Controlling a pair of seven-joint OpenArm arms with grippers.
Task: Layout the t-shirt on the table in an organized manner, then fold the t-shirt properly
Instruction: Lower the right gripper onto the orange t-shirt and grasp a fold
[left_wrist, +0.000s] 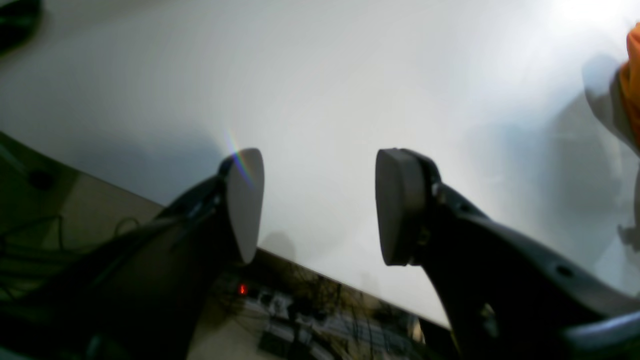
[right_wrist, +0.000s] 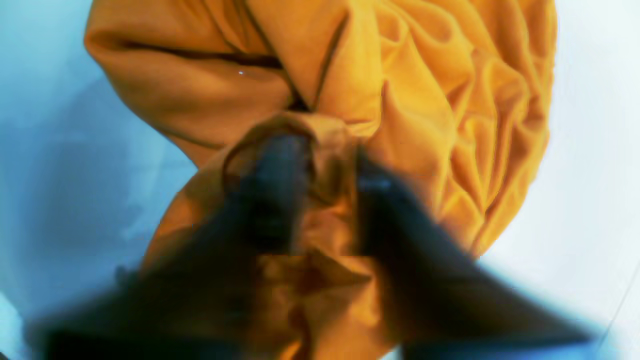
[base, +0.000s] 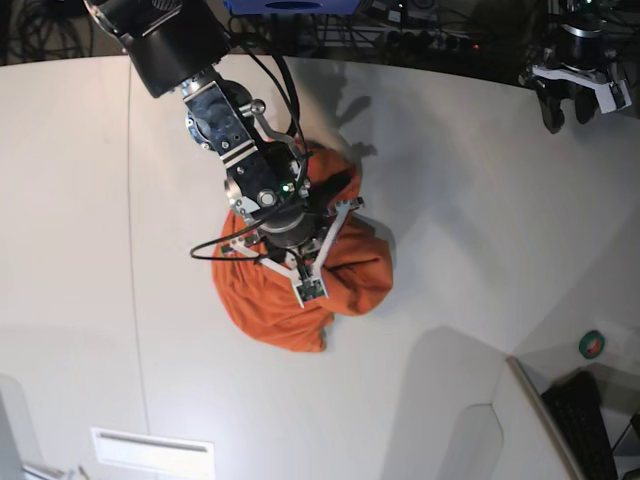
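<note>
The orange t-shirt (base: 345, 275) lies crumpled in a heap near the middle of the white table (base: 470, 230). My right arm (base: 245, 150) reaches down onto it from the top left. In the right wrist view the right gripper (right_wrist: 325, 160) is closing on a bunched fold of the t-shirt (right_wrist: 450, 125), with cloth between the dark fingers (right_wrist: 272, 190). My left gripper (left_wrist: 320, 200) stands open and empty above the table's far edge (left_wrist: 350, 75). It is well away from the shirt, of which only an orange sliver (left_wrist: 634, 75) shows. In the base view the left gripper (base: 580, 105) is at the top right.
A thin dark seam (base: 133, 250) runs down the table's left part. At the lower right the table edge steps in, with a black keyboard (base: 600, 410) and a small green-and-red round thing (base: 592, 345) beyond it. Cables lie past the far edge (base: 420, 25). A white strip (base: 150, 452) sits front left.
</note>
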